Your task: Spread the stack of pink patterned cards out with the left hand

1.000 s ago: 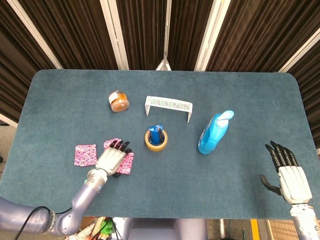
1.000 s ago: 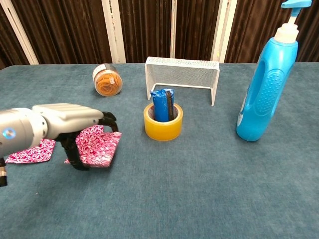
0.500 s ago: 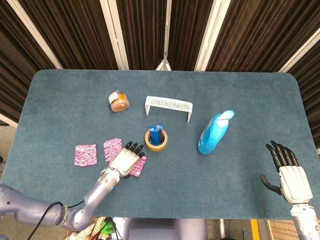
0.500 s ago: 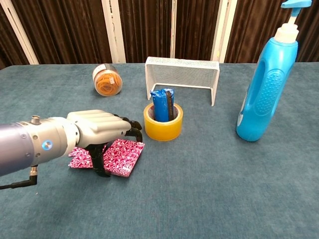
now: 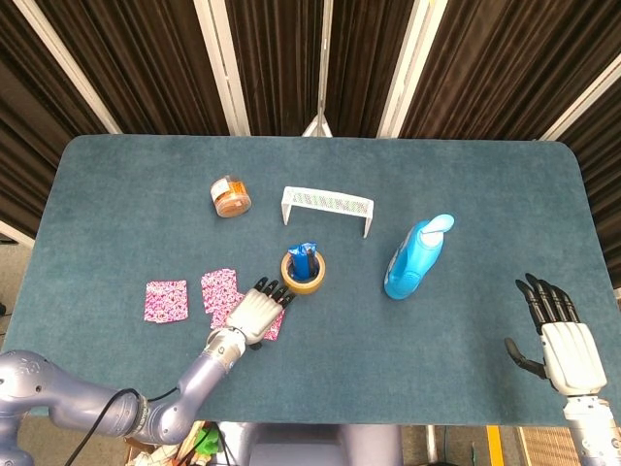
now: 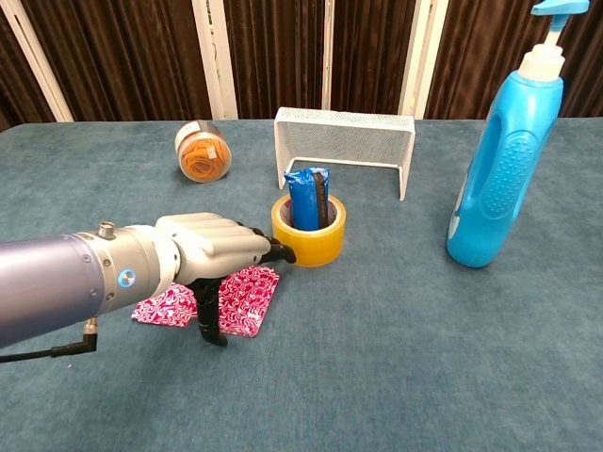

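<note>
Pink patterned cards lie at the table's front left. One card (image 5: 166, 300) sits alone at the far left, a second card (image 5: 218, 287) lies beside it, and the rest of the stack (image 6: 247, 299) is under my left hand (image 5: 256, 313). That hand is tilted over the stack, fingers stretched toward the yellow tape roll (image 5: 304, 271). In the chest view my left hand (image 6: 209, 252) covers only part of the cards, and their patterned faces show below it. My right hand (image 5: 558, 338) is open at the front right, far from the cards, holding nothing.
The yellow tape roll (image 6: 308, 229) holds a blue packet (image 6: 307, 199) and stands just past my left fingertips. A white mesh rack (image 5: 327, 206), an orange jar (image 5: 231, 195) and a blue pump bottle (image 5: 415, 256) stand further back.
My left hand has slid right toward the tape roll, dragging the upper cards with it and leaving the second card uncovered behind it. The right hand has not moved.
</note>
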Controlling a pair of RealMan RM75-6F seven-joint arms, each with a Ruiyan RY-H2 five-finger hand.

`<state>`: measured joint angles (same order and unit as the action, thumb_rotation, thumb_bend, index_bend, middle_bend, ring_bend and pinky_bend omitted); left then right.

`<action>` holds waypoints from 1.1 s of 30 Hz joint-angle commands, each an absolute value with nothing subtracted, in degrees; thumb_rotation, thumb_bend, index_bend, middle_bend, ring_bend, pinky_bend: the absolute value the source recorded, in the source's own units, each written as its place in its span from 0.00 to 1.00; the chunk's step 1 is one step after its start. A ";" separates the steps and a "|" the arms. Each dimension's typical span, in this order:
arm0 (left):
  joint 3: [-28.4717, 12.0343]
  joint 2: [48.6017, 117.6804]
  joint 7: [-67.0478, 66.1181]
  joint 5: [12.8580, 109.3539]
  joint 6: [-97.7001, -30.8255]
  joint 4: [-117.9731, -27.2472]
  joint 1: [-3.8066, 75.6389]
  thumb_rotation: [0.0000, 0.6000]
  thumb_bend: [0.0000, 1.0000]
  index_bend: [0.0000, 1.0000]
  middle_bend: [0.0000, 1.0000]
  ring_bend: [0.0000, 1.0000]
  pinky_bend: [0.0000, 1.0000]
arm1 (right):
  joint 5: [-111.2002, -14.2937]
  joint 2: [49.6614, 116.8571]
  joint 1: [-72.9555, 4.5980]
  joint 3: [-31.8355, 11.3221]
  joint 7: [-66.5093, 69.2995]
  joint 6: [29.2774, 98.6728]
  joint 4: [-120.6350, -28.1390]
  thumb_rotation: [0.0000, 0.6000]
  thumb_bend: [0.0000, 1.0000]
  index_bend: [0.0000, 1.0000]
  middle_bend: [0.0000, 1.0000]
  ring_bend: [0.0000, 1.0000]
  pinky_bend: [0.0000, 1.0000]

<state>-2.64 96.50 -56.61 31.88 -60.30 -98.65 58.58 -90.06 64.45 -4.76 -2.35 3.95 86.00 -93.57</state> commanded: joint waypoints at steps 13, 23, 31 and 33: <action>2.52 83.90 -53.70 34.54 -60.52 -106.61 55.99 1.00 0.47 0.00 0.00 0.00 0.00 | -90.18 64.58 -4.77 -2.31 3.64 86.03 -93.49 1.00 0.36 0.00 0.00 0.00 0.09; 8.72 75.69 -50.09 43.00 -55.67 -109.28 53.98 1.00 0.55 0.00 0.00 0.00 0.00 | -90.08 64.66 -4.79 -2.38 3.38 86.02 -93.56 1.00 0.36 0.00 0.00 0.00 0.09; 11.89 74.21 -48.44 49.79 -54.76 -109.45 52.12 1.00 0.55 0.00 0.00 0.00 0.00 | -90.10 64.77 -4.73 -2.41 3.30 86.17 -93.50 1.00 0.36 0.00 0.00 0.00 0.09; 12.26 74.43 -48.49 49.99 -54.49 -109.13 51.94 1.00 0.55 0.00 0.00 0.00 0.00 | -90.15 64.80 -4.74 -2.41 3.24 86.19 -93.50 1.00 0.36 0.00 0.00 0.00 0.09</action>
